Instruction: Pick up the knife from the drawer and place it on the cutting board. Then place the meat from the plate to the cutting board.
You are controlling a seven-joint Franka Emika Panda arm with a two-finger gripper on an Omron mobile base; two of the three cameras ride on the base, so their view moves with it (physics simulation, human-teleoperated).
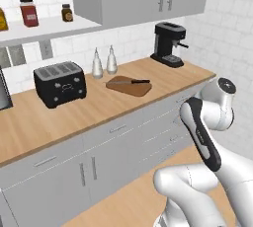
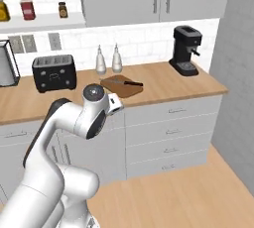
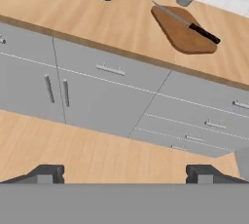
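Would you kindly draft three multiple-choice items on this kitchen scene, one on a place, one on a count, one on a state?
1. Where does the knife lie?
A. On the cutting board
B. On top of the toaster
C. On the floor

2. How many silver shakers stand behind the board?
A. One
B. Two
C. Four

3. How is the claw?
A. Shut on the knife
B. Shut on a shaker
C. Open, holding nothing

Answers:
1. A, since the blade and black handle rest across the brown board on the counter.
2. B, as a pair stands side by side against the wall.
3. C, for the hand view shows its two fingertips wide apart with only floor between them.
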